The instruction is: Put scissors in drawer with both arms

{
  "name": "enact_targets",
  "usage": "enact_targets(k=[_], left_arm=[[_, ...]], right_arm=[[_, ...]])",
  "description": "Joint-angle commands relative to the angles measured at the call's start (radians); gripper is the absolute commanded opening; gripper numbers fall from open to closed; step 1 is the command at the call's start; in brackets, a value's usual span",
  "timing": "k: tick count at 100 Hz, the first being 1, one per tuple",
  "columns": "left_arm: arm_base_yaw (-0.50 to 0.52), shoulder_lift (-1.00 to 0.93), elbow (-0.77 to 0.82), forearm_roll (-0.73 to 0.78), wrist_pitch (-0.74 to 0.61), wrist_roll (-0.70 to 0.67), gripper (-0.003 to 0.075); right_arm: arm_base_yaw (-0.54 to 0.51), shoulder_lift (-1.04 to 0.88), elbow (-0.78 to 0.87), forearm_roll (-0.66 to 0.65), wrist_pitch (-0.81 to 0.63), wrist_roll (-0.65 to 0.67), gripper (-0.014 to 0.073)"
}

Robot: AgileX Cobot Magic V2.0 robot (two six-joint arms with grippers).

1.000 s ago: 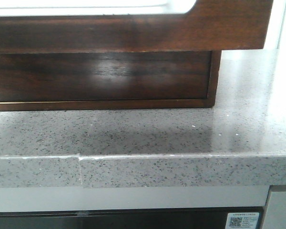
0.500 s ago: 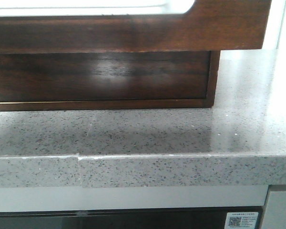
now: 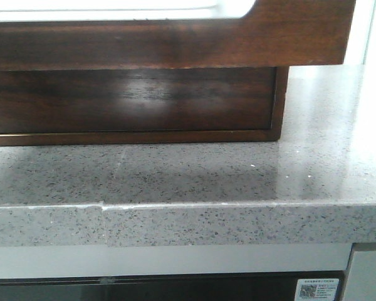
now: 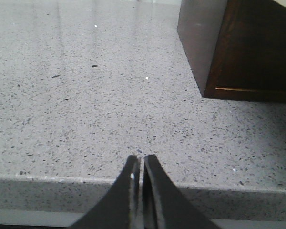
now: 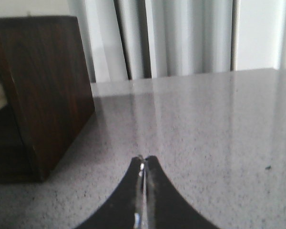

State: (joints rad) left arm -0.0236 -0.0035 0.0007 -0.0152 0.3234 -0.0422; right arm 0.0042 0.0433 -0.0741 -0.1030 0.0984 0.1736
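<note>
Front view: the dark wooden drawer box (image 3: pixel 131 100) fills the upper frame, its upper drawer pulled out, above the bare grey counter (image 3: pixel 188 172).

Left wrist view: the left gripper (image 4: pixel 141 162) sits low in the middle, jaws pressed together, over the counter's near edge.

Right wrist view: the right gripper (image 5: pixel 142 164) is pressed together too, with open counter to the right.

The scissors' place cannot be told.

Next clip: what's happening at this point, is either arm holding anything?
Nothing is being handled. The left gripper and the right gripper both hang over the speckled grey countertop with their fingers closed together and nothing between them. A dark wooden drawer unit sits on the counter, its upper drawer pulled out. The scissors are not to be made out.
</note>
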Motion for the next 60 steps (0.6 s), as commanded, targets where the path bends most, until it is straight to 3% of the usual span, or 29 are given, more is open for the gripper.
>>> enact_targets(k=[1, 29, 60], left_arm=[[0.002, -0.029, 0.021, -0.01, -0.061, 0.003, -0.0022], [0.002, -0.029, 0.021, -0.01, -0.061, 0.003, -0.0022], [0.002, -0.029, 0.021, -0.01, -0.061, 0.003, -0.0022]], right_arm=[[-0.008, 0.002, 0.001, -0.009, -0.091, 0.008, -0.0061], [-0.008, -0.062, 0.114, 0.017, -0.091, 0.008, -0.0061], [-0.008, -0.07, 0.113, -0.018, 0.112, -0.002, -0.0061]])
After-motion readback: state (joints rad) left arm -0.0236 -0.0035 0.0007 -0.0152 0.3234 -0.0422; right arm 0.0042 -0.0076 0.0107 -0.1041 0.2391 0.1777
